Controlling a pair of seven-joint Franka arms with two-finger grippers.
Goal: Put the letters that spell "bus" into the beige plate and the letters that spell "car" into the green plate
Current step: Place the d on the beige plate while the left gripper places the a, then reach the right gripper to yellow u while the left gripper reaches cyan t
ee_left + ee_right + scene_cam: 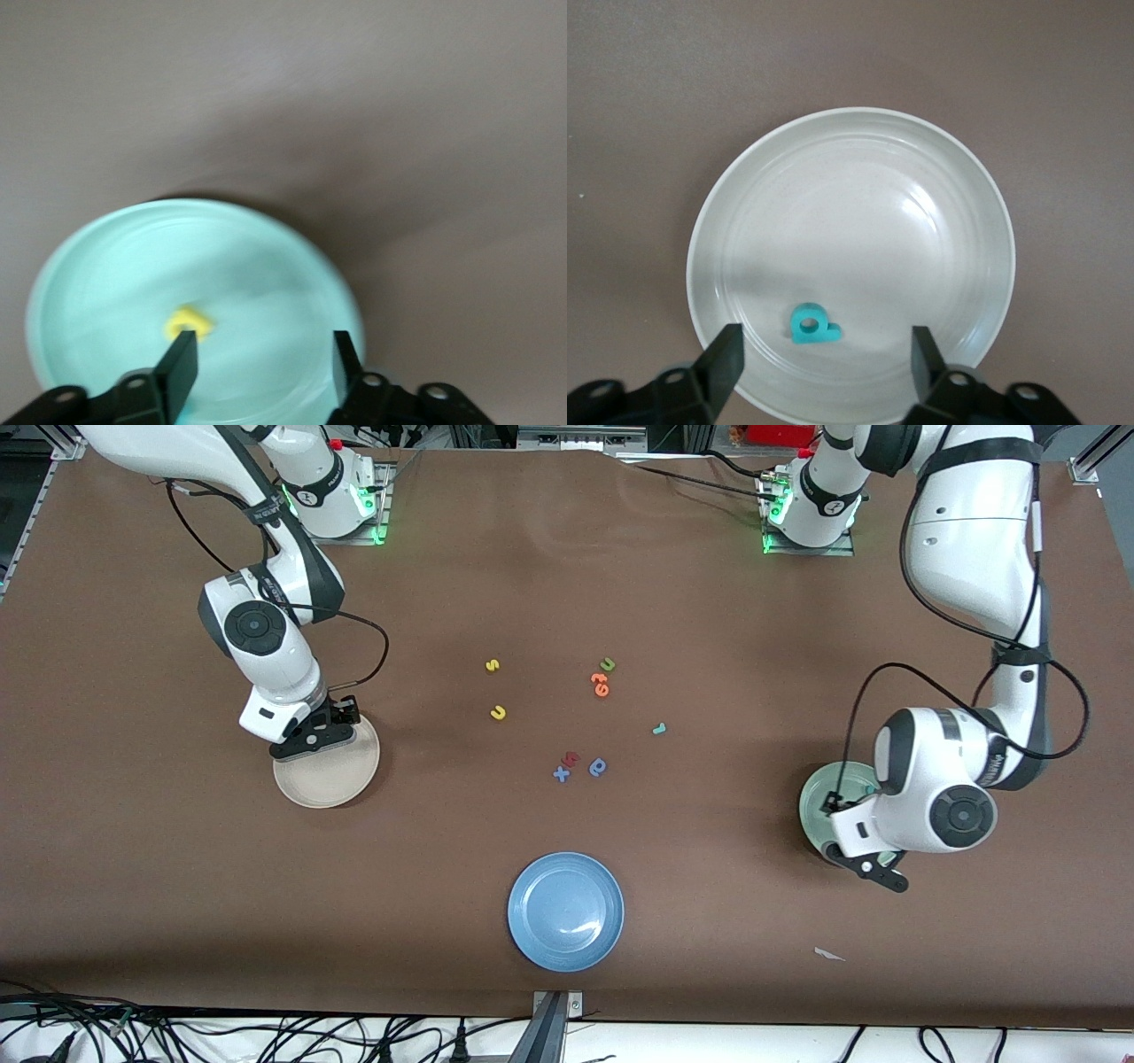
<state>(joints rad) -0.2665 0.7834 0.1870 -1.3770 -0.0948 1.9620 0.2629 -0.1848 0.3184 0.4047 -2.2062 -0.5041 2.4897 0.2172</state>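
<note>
My right gripper [314,735] [826,363] hangs open over the beige plate [341,775] [859,195]. A teal b [812,324] lies in that plate, free between the spread fingers. Over the green plate [819,802] [106,266] my left gripper [864,865] [264,367] is open too. A yellow a [190,322] rests in the green plate, just off one fingertip. On the table's middle lie a yellow s [493,665], a yellow u [498,712] and a small teal r [658,729].
A green u [608,664] and orange letters [601,683] lie beside the yellow ones. A red letter [571,758], a blue x [561,773] and a blue round letter [598,767] sit nearer the camera. A blue plate [565,911] stands near the front edge.
</note>
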